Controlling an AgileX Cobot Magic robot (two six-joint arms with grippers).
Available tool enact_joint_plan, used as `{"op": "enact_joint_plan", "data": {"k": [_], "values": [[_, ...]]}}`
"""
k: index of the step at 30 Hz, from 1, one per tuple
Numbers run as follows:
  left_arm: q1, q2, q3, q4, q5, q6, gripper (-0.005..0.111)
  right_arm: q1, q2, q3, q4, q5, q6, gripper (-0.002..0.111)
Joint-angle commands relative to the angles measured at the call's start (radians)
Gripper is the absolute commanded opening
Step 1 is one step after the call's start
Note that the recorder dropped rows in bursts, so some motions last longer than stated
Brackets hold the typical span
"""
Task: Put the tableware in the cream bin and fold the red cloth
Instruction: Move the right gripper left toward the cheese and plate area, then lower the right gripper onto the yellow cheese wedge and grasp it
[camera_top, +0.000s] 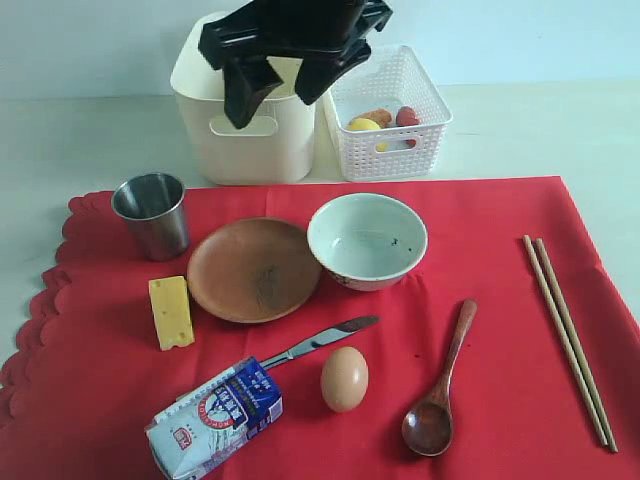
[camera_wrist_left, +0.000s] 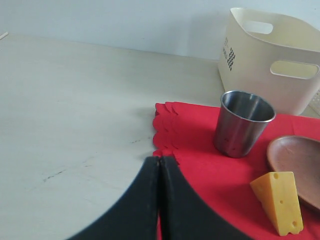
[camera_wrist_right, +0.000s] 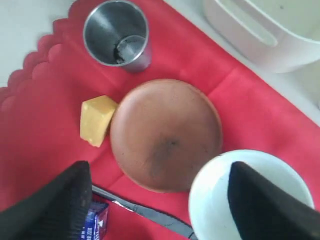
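Note:
The red cloth (camera_top: 490, 300) lies flat on the table. On it rest the steel cup (camera_top: 152, 213), brown wooden plate (camera_top: 253, 268), white bowl (camera_top: 366, 240), knife (camera_top: 320, 342), dark spoon (camera_top: 440, 385) and chopsticks (camera_top: 567, 335). The cream bin (camera_top: 245, 140) stands behind the cloth. My right gripper (camera_top: 275, 100) hangs open high in front of the bin; its wrist view looks down on the plate (camera_wrist_right: 165, 132), cup (camera_wrist_right: 116, 35) and bowl (camera_wrist_right: 220, 190). My left gripper (camera_wrist_left: 160, 159) is shut and holds nothing, high above the table, pointing toward the cloth's scalloped edge (camera_wrist_left: 162, 125). It is out of the exterior view.
A cheese wedge (camera_top: 171, 312), an egg (camera_top: 344, 378) and a milk carton (camera_top: 215, 415) lie on the cloth among the tableware. A white lattice basket (camera_top: 390, 110) holding food stands right of the cream bin. Bare pale table (camera_wrist_left: 75, 115) extends left of the cloth.

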Motion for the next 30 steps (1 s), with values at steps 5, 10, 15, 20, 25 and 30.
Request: {"op": "enact_joint_plan", "data": {"k": [5,10,15,20,25,30], "values": [[0.002,-0.006,0.003,-0.007,-0.005,0.001,0.0,0.118,0.02,0.001,0.004,-0.025,-0.007,0.071],[0.002,-0.006,0.003,-0.007,-0.005,0.001,0.0,0.179,0.063,0.001,0.002,-0.05,-0.007,0.071],[0.002,-0.006,0.003,-0.007,-0.005,0.001,0.0,0.22,0.114,0.001,0.0,-0.086,-0.007,0.071],[0.002,-0.006,0.003,-0.007,-0.005,0.001,0.0,0.234,0.168,0.001,-0.002,-0.113,0.006,0.071],[0.002,-0.006,0.003,-0.007,-0.005,0.001,0.0,0.234,0.212,0.001,-0.004,-0.147,0.019,0.071],[0.002,-0.006,0.003,-0.007,-0.005,0.001,0.0,0.234,0.255,0.001,0.005,-0.188,0.045,0.071]]}}
